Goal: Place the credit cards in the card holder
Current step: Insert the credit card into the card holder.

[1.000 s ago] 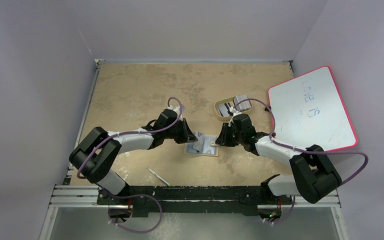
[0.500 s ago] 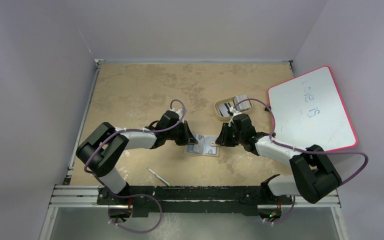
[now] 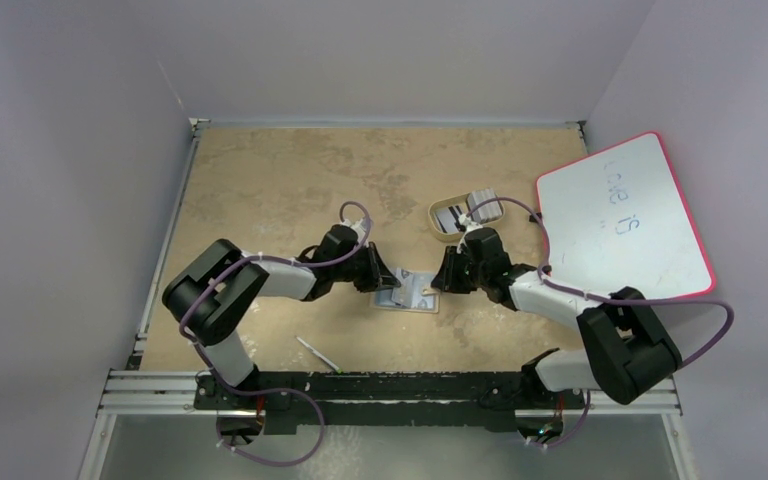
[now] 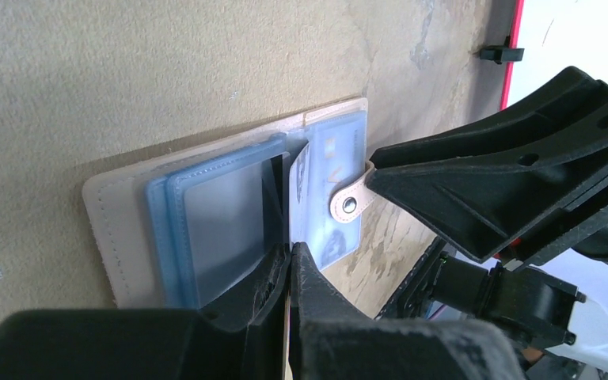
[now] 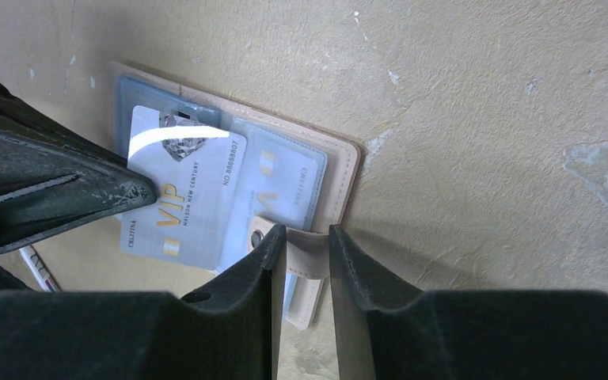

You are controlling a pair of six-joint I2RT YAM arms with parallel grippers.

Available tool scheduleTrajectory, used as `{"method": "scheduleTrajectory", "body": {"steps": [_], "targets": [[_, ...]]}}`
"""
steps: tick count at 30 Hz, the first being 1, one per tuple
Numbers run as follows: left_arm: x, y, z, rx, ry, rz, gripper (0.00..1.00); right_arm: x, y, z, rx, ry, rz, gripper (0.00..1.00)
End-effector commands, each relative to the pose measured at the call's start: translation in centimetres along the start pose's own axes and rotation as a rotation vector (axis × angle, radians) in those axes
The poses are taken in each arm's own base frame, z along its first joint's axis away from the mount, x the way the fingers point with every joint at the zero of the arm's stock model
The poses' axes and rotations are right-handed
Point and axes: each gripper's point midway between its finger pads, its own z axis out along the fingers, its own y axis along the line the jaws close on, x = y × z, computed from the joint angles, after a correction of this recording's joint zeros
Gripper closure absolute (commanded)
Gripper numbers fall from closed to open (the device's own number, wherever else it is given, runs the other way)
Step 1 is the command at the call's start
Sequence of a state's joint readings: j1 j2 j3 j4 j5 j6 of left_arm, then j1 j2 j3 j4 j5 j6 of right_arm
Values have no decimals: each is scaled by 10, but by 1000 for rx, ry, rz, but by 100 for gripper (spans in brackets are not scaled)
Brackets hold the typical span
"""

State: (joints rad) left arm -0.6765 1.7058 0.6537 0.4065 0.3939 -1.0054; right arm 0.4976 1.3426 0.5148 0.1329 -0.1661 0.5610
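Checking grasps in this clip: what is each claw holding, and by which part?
Left claw pinches the pale grey-white VIP credit card by one edge. Right claw grips the tan leather bifold card holder by its snap tab.

Finishes: card holder (image 5: 344, 182), tan matt leather-like cover with stitched edge; its pockets (image 4: 222, 222), clear glossy plastic; credit card (image 5: 182, 190), smooth glossy plastic catching glare; desk (image 5: 475, 95), mottled, matt, slightly rough; left claw (image 4: 289, 253) and right claw (image 5: 307, 233), matt black plastic.

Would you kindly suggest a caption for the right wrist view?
Right gripper pinches the snap tab of the open card holder; left gripper holds a VIP credit card over its pockets.
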Motion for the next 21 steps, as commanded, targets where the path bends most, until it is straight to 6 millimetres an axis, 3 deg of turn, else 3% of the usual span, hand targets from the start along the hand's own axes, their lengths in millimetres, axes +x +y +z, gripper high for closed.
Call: {"method": "scheduleTrajectory", "body": {"steps": [1, 8, 21], "targets": [[1, -4, 3, 35, -6, -31, 100, -2, -1, 2, 6, -24, -2, 72], [-3, 8, 0, -23, -51, -30, 100, -2, -1, 3, 2, -29, 9, 72], [1, 0, 11, -1, -101, -63, 100, 3, -2, 3, -12, -44, 54, 71]]}}
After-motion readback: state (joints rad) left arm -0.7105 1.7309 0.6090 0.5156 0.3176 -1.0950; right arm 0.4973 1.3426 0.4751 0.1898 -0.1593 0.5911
